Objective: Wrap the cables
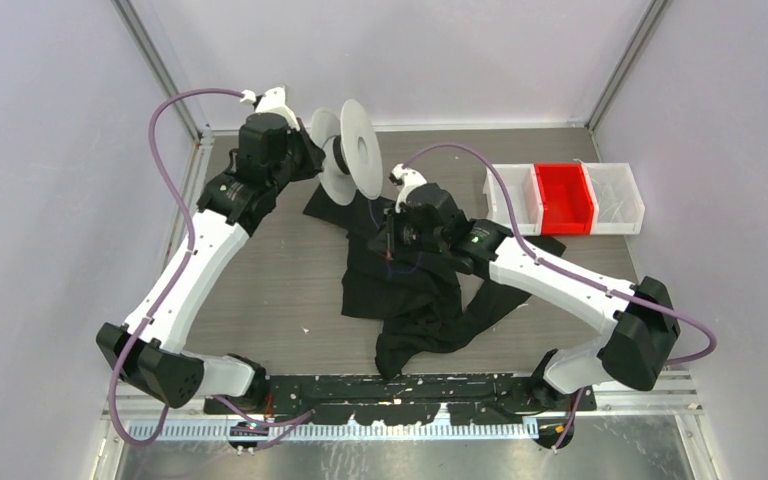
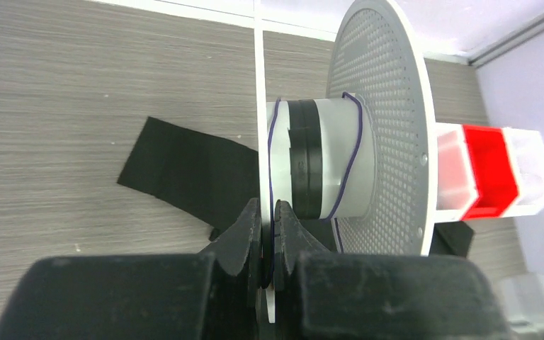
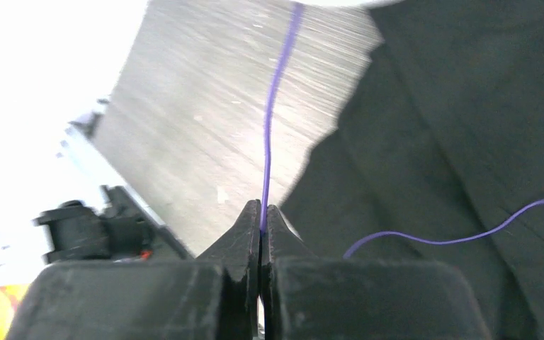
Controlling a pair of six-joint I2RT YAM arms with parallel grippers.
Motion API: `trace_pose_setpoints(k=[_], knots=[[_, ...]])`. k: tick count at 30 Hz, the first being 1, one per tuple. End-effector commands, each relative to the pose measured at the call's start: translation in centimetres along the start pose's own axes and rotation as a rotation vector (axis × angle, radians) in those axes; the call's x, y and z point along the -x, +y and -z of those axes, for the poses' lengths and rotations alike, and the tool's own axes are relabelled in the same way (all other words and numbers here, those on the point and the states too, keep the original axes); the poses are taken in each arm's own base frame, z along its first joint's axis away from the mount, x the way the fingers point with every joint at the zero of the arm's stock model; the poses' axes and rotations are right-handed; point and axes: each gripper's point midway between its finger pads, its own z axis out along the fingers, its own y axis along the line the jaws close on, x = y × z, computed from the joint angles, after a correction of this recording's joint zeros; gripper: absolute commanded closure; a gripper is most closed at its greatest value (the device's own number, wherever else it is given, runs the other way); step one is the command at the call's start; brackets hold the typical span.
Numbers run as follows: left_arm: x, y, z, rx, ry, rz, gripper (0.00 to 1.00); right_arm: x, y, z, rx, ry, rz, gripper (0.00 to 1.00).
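Observation:
A white plastic spool (image 1: 345, 150) is held off the table at the back centre. My left gripper (image 2: 268, 219) is shut on the rim of its thin near flange (image 2: 260, 106); the perforated far flange (image 2: 389, 127) stands behind. A thin purple cable (image 2: 354, 156) loops loosely round the hub. My right gripper (image 3: 263, 216) is shut on the same cable (image 3: 273, 120), which runs taut upward from the fingertips. A loose tail (image 3: 460, 234) lies over the black cloth. In the top view the right gripper (image 1: 392, 240) sits just below the spool.
A large black cloth (image 1: 410, 290) lies crumpled across the middle of the table, under the right gripper. A red bin (image 1: 563, 198) between two clear bins stands at the back right. Walls close off both sides.

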Motion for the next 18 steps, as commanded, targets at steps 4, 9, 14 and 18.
trace_pose_setpoints(k=[4,9,14,18], knots=[[3.8,-0.7,0.7,0.036,-0.193,-0.067,1.00,4.1,10.5,2.5,0.499,-0.066,-0.093,0.93],[3.8,-0.4,1.1,0.045,-0.187,-0.113,1.00,4.5,13.8,3.1,0.707,-0.040,-0.169,0.88],[3.6,0.0,1.3,0.056,-0.178,-0.156,1.00,6.9,15.9,4.4,0.842,-0.099,-0.232,0.86],[3.2,0.4,1.3,0.069,-0.161,-0.182,1.00,9.1,16.7,6.1,0.877,-0.153,-0.205,0.84]])
